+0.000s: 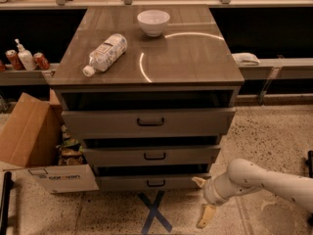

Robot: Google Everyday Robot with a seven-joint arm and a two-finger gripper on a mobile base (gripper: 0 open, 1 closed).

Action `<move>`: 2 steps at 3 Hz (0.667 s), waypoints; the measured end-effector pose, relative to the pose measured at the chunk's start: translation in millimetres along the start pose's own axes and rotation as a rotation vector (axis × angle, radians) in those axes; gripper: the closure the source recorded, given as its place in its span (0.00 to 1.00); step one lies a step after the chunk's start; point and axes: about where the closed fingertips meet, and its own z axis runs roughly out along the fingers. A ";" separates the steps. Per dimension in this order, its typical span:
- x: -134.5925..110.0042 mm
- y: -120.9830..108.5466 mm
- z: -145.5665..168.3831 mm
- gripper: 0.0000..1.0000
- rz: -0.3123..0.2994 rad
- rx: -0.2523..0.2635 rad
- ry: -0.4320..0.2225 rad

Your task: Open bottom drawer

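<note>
Your gripper [201, 199] sits low by the bottom drawer's [122, 183] right end, claw spread wide, holding nothing.
</note>
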 end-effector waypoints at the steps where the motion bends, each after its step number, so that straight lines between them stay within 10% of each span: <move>1: 12.2 -23.7 41.0 0.00 -0.046 0.006 0.026; 2: 22.5 -49.3 76.9 0.00 -0.082 0.015 0.028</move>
